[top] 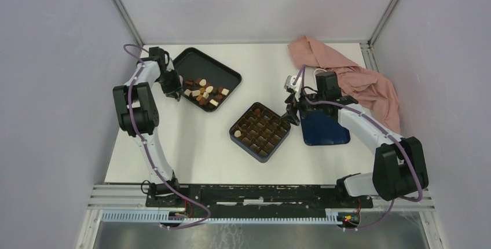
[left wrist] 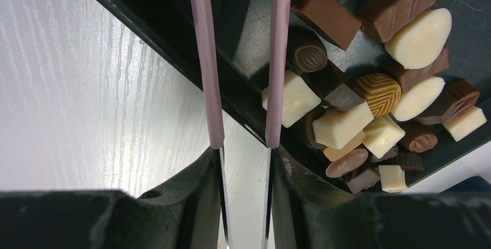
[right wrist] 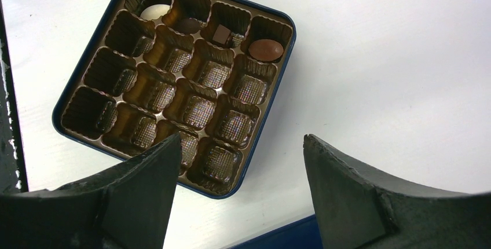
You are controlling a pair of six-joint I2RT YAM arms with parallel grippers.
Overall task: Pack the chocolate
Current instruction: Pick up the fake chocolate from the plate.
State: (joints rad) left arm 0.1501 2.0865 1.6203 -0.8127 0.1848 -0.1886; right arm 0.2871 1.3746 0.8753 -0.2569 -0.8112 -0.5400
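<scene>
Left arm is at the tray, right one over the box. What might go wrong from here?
The left pincer sits at the black tray rim with a narrow gap; closing there may clip the rim, not a piece. The chocolates lie heaped and touching, so a grab may drag neighbours or lift two. The open right pincer hangs over the dark blue box and might knock it askew.

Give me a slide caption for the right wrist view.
Open right hand over the blue box: four chocolates fill one edge row, visible remaining cells empty.
</scene>
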